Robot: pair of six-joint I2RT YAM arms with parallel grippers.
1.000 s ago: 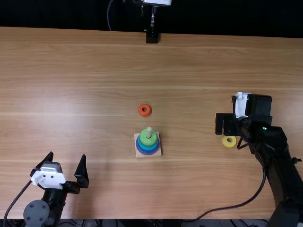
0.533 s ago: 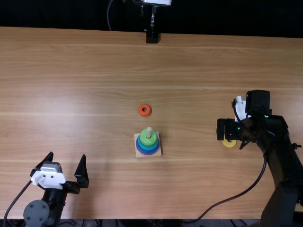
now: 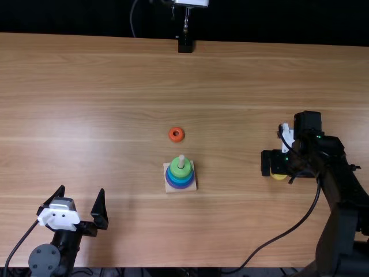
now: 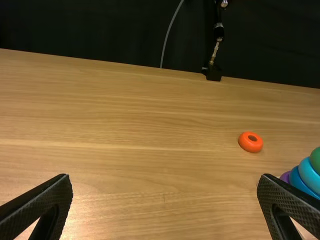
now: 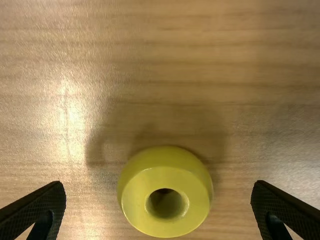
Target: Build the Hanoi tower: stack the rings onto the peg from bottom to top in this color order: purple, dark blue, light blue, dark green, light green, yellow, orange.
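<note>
Top view: the ring stack [image 3: 180,171], green uppermost above blue and purple, stood on the peg [image 3: 181,157]. Relative to it, the orange ring [image 3: 176,134] lay at 12 o'clock, the yellow ring [image 3: 279,176] at 3 o'clock beneath the right end effector [image 3: 274,164], and the left end effector [image 3: 82,189] was at 8 o'clock.

Left wrist view: the left end effector [image 4: 165,178] was wide and empty.

Right wrist view: the right end effector [image 5: 159,185] was wide; the yellow ring rested on the table [image 5: 165,60], touching neither finger.

Passage: broad tabletop [image 3: 92,121], left of the ring stack [image 3: 180,168]. Obstacles: said stack; orange ring [image 3: 176,134], just beyond; one black cable [image 3: 288,232], curving across near right.
</note>
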